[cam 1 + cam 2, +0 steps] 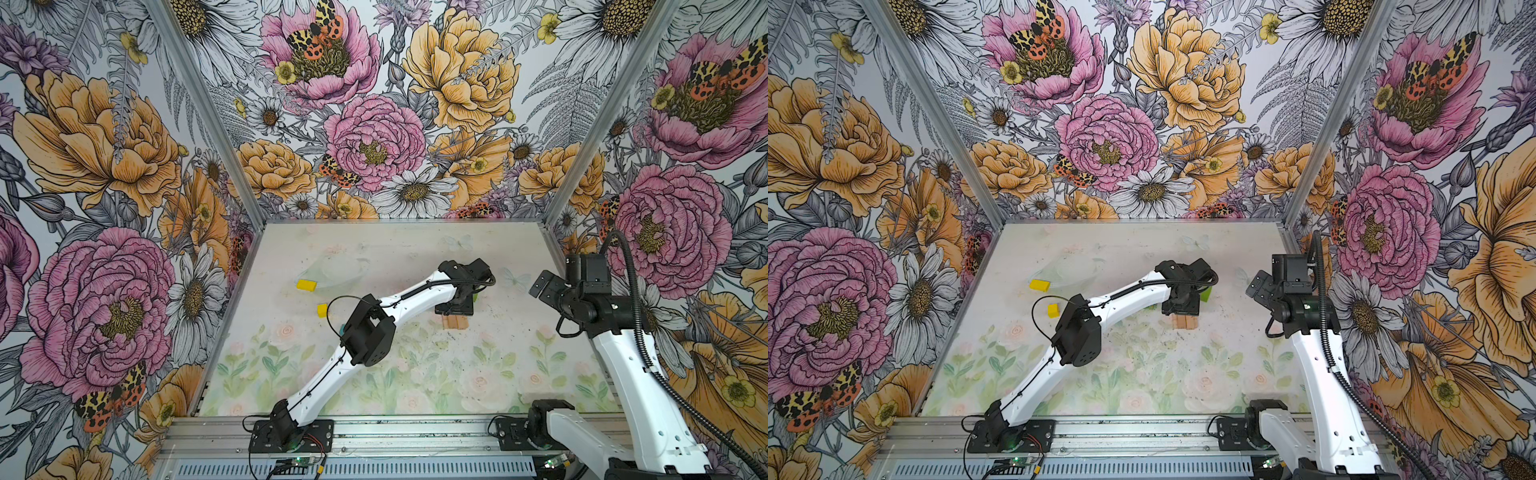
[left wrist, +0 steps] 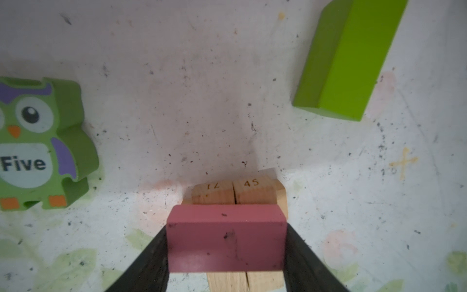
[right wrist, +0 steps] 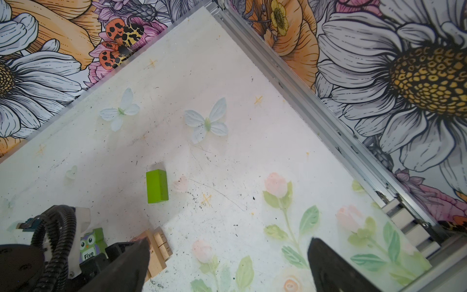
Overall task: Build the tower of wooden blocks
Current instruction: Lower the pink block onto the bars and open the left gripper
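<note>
Pink bar [image 2: 226, 237] between left fingers [image 2: 149, 265]

Two end effectors are in view: the left end effector [image 2: 226, 244] and the right end effector [image 3: 228, 241]. One pink block [image 2: 226, 232] sits between the left end effector's fingers [image 2: 151, 257]. The tan bars [image 2: 235, 192] are stacked directly beneath it. Two numbered ones lie side by side on top with at least one more below; the full count is hidden. One lime-green bar [image 2: 348, 58] lies near, beyond the fingertips. One owl piece [image 2: 38, 141], printed "Five", lies off to the side. Well away from the left end effector, back toward its arm's elbow, are one oblong yellow block [image 1: 306, 285], one yellow cube [image 1: 322, 310], and one teal piece [image 1: 341, 331], seen only as a sliver.
</note>
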You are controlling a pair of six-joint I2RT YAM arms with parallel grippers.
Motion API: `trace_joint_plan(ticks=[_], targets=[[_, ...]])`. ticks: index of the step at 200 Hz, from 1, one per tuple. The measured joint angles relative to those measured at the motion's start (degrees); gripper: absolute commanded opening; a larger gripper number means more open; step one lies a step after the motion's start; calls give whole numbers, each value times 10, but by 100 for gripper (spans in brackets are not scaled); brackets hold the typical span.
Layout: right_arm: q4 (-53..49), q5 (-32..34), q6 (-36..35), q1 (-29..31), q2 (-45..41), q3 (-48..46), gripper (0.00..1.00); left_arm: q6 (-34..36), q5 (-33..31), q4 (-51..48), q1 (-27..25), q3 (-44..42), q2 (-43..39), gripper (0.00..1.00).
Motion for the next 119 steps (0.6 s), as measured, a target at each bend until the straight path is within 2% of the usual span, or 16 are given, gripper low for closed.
trace_joint_plan(ticks=[119], targets=[[0, 0, -10, 0, 0, -4, 100, 5, -1, -5, -3, 10, -1, 85]])
